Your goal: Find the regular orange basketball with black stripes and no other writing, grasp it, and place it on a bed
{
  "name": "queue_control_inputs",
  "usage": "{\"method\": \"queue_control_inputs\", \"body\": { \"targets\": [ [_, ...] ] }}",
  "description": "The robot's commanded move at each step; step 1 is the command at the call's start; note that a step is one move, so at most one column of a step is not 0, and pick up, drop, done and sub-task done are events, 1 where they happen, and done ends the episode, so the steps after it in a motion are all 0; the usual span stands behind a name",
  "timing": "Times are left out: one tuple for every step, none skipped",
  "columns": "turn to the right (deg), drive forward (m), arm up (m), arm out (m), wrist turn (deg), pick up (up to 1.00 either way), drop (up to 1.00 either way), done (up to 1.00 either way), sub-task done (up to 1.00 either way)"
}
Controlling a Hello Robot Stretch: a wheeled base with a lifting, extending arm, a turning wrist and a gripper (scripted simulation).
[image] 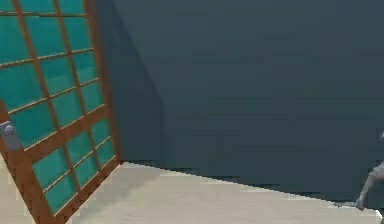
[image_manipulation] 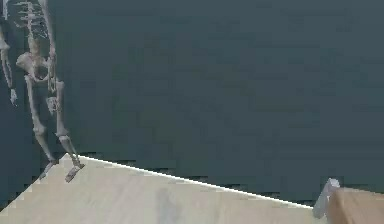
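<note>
In the forward view, a wooden door (image: 55, 100) with teal glass panes stands at the left beside a dark wall (image: 250, 90). A skeleton (image: 373, 185) has one leg at the right edge.

In the arm side view, the skeleton (image_manipulation: 40, 80) stands at the left on pale floor (image_manipulation: 150, 195). A brown wooden surface (image_manipulation: 362, 208) sits in the bottom right corner.

Where the basketball is, and the state of the gripper's fingers, cannot be told.

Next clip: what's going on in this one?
The robot faces a room corner. A door with teal glass panes in a wooden frame stands at the forward view's left, with a dark wall ahead. In the arm side view, a skeleton model stands upright on the pale floor by the wall, and the corner of some wooden furniture pokes in at the bottom right. It seems to be at the searching stage of its task.
</note>
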Motion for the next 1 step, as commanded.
{"method": "queue_control_inputs", "body": {
  "targets": [
    [-45.0,0.0,0.0,0.0,0.0,0.0,0.0,0.0,0.0]
  ]
}}
